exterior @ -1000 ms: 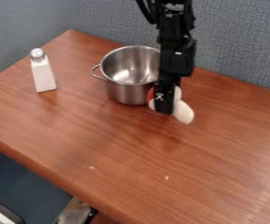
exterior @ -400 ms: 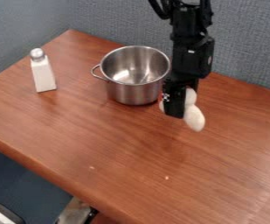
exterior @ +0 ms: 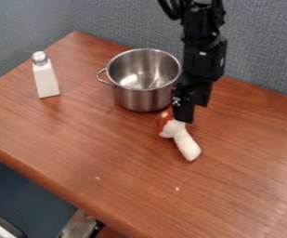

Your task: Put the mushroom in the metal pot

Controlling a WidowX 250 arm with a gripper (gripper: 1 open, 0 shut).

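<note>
1. Mushroom: reddish-brown cap, cream stem, lying on its side on the wooden table, just beside the metal pot.
2. Pot: shiny round steel, near the far edge.
3. Gripper: jaws apart, holding nothing, above the cap.
4. Bottle: white, no readable label.

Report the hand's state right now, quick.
Hand: open, holding nothing. The mushroom lies on the table just below it, outside the metal pot.
</note>
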